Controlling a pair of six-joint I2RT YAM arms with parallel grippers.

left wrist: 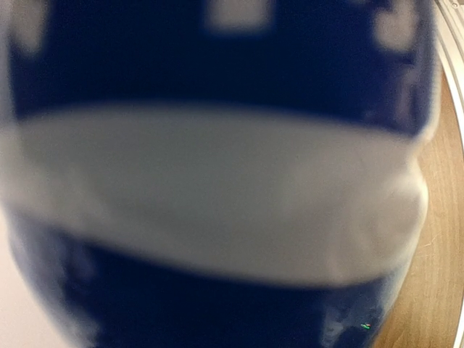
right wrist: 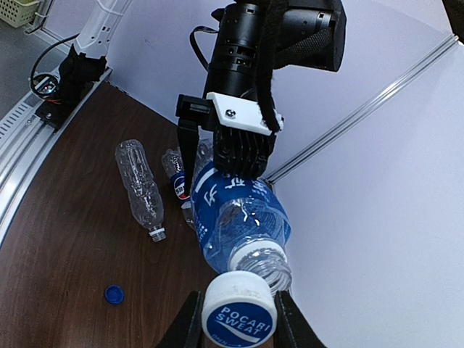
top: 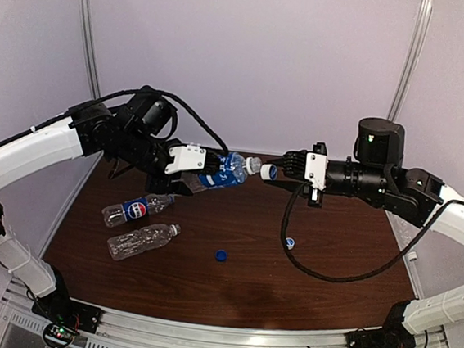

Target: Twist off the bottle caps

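Since the white cap [right wrist: 239, 313] sits pinched between the closed fingers of the right end effector [top: 272, 171], just off the threaded neck of the blue-labelled bottle [right wrist: 235, 210], the unscrewing of this one looks all but finished. That bottle hangs roughly level in the air above the back of the bench [top: 341, 234], clamped around its body by the left end effector [top: 204, 170]. Next, I judge, the right arm must draw the cap straight away from the neck and release it on the bench, while the left sets the bottle down. Counted: three bottles show, the held one plus a Pepsi bottle [top: 136, 210] and an unlabelled bottle [top: 142, 240] lying side by side at the left. Three caps show: the gripped one, plus a dark blue cap [top: 221, 255] and a pale cap [top: 290, 244] loose on the bench.
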